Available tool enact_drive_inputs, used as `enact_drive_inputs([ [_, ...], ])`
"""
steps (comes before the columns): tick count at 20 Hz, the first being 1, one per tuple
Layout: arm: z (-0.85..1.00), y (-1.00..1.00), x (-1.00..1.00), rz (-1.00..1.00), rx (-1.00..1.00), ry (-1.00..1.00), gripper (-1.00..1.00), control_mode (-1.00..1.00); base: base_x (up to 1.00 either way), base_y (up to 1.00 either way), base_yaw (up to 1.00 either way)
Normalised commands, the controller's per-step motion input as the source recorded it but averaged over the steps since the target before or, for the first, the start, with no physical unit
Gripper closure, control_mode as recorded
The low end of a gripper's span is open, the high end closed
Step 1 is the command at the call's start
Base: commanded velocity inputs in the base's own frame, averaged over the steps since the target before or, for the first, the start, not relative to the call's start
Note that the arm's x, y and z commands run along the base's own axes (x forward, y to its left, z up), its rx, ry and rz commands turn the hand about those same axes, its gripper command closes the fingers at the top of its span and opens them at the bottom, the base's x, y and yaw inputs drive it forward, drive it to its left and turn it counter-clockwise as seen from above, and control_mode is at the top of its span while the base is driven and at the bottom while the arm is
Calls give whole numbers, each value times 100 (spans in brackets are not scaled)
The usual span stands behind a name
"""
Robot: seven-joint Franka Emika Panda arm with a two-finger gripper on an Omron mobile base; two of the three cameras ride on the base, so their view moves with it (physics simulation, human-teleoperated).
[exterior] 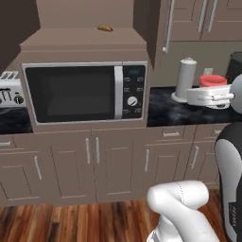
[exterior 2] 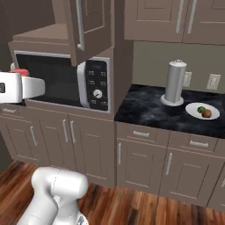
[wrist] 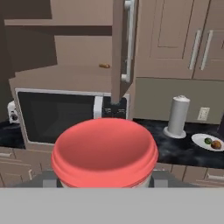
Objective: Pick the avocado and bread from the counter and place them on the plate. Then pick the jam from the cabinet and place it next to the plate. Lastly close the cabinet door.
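My gripper (wrist: 105,183) holds the jam (wrist: 105,151). In the hand view the plate (wrist: 200,139) lies at three o'clock on the tabletop (wrist: 175,151), well apart.

The scene is lit evenly and softly, w/o a visible lamp; no hard glare is seen. A faint sheen is noted on the black veined stone counter (exterior 2: 149,112) and on the dark glass microwave door (exterior: 71,93). The open brown wall cupboard (wrist: 65,48) is shaded dark inside. The round red-pink jar lid (wrist: 105,151) is shown very close and a bit soft. Edges are slightly jagged, resolution low; no lens distortion is seen.
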Motion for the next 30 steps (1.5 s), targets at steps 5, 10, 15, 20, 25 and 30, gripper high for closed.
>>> enact_drive_inputs([
  [5, 0, 0, 0, 0, 0, 0, 100, 100, -3, -100, 0],
  [10, 0, 0, 0, 0, 0, 0, 100, 100, 0, -100, 0],
  [15, 0, 0, 0, 0, 0, 0, 100, 100, 3, -95, 0],
  [20, 0, 0, 0, 0, 0, 0, 100, 100, 66, -25, 0],
  [25, 0, 0, 0, 0, 0, 0, 100, 100, 77, 0, 3],
  [30, 0, 0, 0, 0, 0, 0, 100, 100, 53, -6, 2],
])
